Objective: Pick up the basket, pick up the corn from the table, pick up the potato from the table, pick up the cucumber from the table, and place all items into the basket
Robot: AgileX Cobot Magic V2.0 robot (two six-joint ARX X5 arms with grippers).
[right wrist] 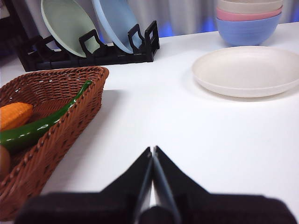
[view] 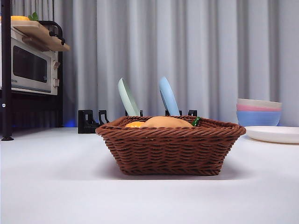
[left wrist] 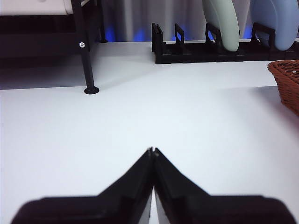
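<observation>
The fingers of the left gripper [left wrist: 153,150] are pressed together over bare desk [left wrist: 140,121]; those of the right gripper [right wrist: 153,148] too, beside the basket [view: 170,149]; inside it lie the corn [right wrist: 14,115], the potato [view: 167,122] and the cucumber [right wrist: 42,123].

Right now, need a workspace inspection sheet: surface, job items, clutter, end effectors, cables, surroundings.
Surface: white table, no spills seen.
Job's things: basket stands flat on the table; corn, potato and cucumber all lie inside it, the cucumber's stem resting on the rim.
Clutter: black dish rack holding a green plate and a blue plate; cream plate; stacked bowls.
End effectors: left end effector shut, empty, over bare table; right end effector shut, empty, beside the basket, not touching.
Cables: nothing seen.
Surroundings: microwave on a black shelf, grey curtain behind.
</observation>
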